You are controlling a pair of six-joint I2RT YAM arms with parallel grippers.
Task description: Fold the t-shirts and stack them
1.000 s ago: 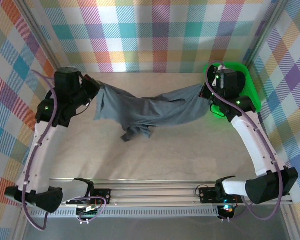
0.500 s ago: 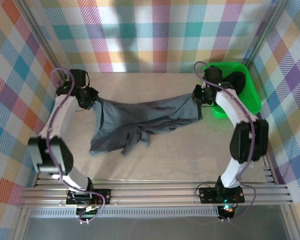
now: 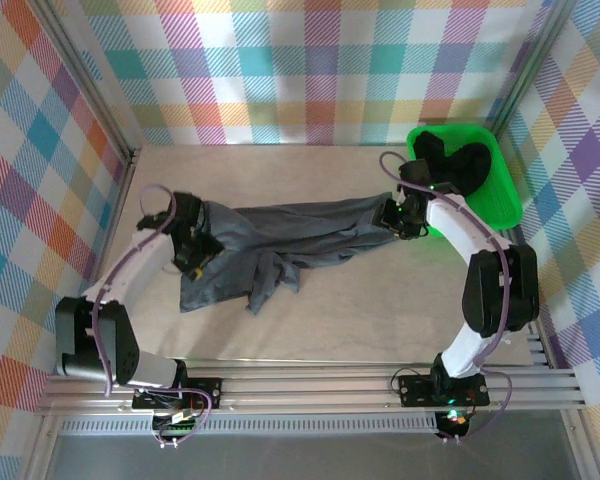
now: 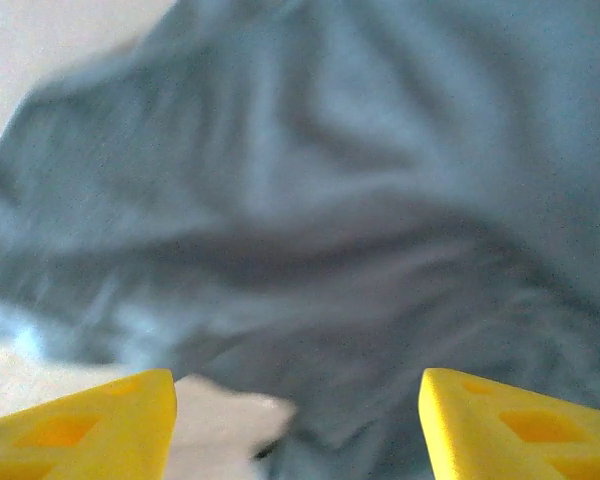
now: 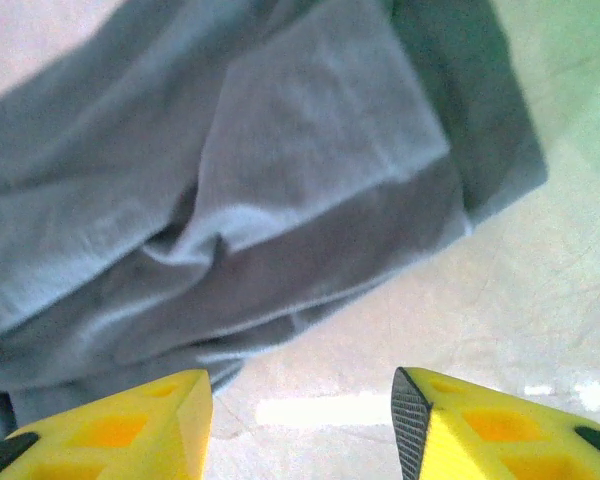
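One slate-grey t-shirt (image 3: 300,232), rumpled across the bench (image 3: 380,310) from 9 to 3 o'clock. Soft, limp, light (bound to sag between holds); best pinched at hem or shoulder edges. Parted and clamping nothing: left pincer (image 4: 298,425), right pincer (image 5: 300,420). Dark heap, possibly black t-shirts (image 3: 450,160), uncountable, in one green tray (image 3: 505,205) at 1 o'clock.
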